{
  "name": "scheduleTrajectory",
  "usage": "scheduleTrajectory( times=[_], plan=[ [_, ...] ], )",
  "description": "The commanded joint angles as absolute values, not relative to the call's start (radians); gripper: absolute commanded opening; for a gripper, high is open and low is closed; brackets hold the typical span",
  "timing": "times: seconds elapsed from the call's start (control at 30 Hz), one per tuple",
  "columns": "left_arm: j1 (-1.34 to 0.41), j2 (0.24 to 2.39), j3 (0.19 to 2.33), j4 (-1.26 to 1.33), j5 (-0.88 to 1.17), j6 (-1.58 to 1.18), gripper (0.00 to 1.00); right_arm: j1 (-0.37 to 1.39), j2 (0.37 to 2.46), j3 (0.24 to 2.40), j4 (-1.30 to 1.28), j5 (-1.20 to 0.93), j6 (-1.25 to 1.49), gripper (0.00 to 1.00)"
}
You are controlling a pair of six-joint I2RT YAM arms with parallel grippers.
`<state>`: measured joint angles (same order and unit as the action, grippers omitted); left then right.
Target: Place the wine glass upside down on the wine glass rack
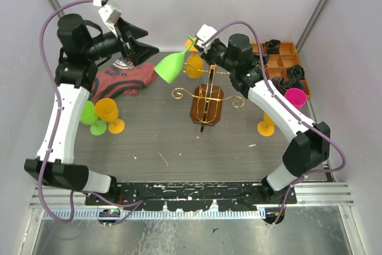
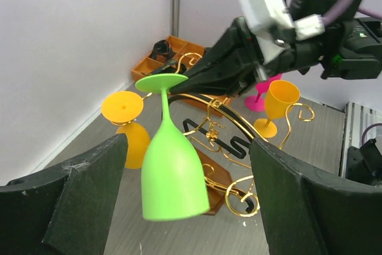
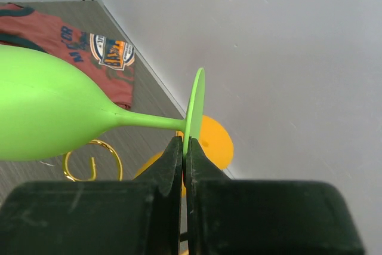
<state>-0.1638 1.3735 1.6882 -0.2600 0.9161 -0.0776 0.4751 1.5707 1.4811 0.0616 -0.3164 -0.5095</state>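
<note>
- The right gripper (image 1: 192, 43) is clamped on the green wine glass (image 1: 169, 67). In its wrist view the two fingers (image 3: 170, 165) are pressed together on the thin rim of the glass's round foot, and nothing else is in the pinch.
- The left gripper (image 1: 151, 40) stands wide apart and holds nothing. In its own view the bowl sits between the two pads (image 2: 83, 198) with a gap on each side, so it touches neither.
- The glass is up in the air over the far part of the table (image 1: 161, 141), foot uppermost and mouth down, with a slight tilt. It is carried by that rim pinch alone.
- I read it as moulded plastic: light, stiff, smooth and a bit slippery, unlikely to break. With so small a hold at one end, I expect it could pivot or swing if I move sharply.
- The foot's edge seems the right place to hold, since it leaves the stem free to slide between the wires. The bowl is too wide and slick for a sure grasp.
- The wine glass rack (image 1: 206, 95) stands near the middle of the table, nearer me than the glass and to its right. The glass is apart from it and above its gold scrolls.
</note>
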Motion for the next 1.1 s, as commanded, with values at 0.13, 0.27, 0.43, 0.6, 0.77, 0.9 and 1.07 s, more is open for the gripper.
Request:
scheduleTrajectory(
  times=[0.13, 0.27, 0.43, 0.6, 0.77, 0.9, 1.07],
  plan=[
    [-0.163, 1.563, 1.802, -0.298, 1.081, -0.137, 0.79, 0.568, 1.501, 1.471, 0.236, -0.325, -0.686, 0.01],
    [-0.165, 1.596, 1.785, -0.303, 1.103, -0.156, 0.75, 0.585, 1.503, 1.469, 0.241, -0.322, -0.72, 0.01],
    [-0.175, 1.608, 1.746, -0.293, 1.104, -0.156, 0.72, 0.605, 1.51, 1.474, 0.225, -0.337, -0.757, 0.01],
    [-0.191, 1.626, 1.731, -0.296, 1.109, -0.157, 0.63, 0.621, 1.519, 1.479, 0.23, -0.331, -0.778, 0.01],
    [-0.204, 1.646, 1.725, -0.315, 1.095, -0.154, 0.57, 0.635, 1.523, 1.484, 0.243, -0.333, -0.787, 0.01],
    [-0.212, 1.653, 1.717, -0.321, 1.078, -0.143, 0.53, 0.643, 1.523, 1.484, 0.247, -0.332, -0.787, 0.01],
    [-0.223, 1.662, 1.712, -0.323, 1.062, -0.137, 0.43, 0.648, 1.52, 1.476, 0.262, -0.325, -0.785, 0.01]
  ],
)
